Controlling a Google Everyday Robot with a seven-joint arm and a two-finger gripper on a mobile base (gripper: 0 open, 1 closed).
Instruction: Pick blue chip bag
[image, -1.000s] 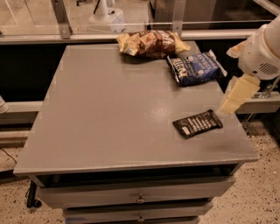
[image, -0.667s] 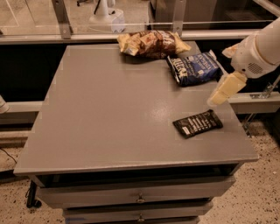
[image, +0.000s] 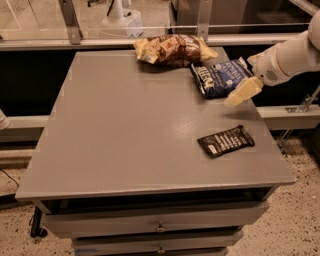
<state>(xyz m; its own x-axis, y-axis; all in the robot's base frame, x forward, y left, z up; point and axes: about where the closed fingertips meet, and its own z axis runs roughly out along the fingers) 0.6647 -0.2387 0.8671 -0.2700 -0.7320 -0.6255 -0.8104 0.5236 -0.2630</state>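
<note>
The blue chip bag (image: 220, 77) is a crinkly dark navy bag with white lettering, lying at the far right of the grey table (image: 125, 135). My gripper (image: 241, 93) comes in from the right on a white arm and hangs low at the bag's near right corner, its cream tip pointing down and left. Nothing is held in it.
A yellow-brown chip bag (image: 172, 49) lies at the table's far edge, just left of the blue bag. A flat black packet (image: 226, 141) lies near the right front. The table's right edge is close under the arm. Drawers sit below the tabletop.
My gripper has moved down and toward the far side, from beside the black packet to the near right corner of the blue chip bag. The bags have not moved.
</note>
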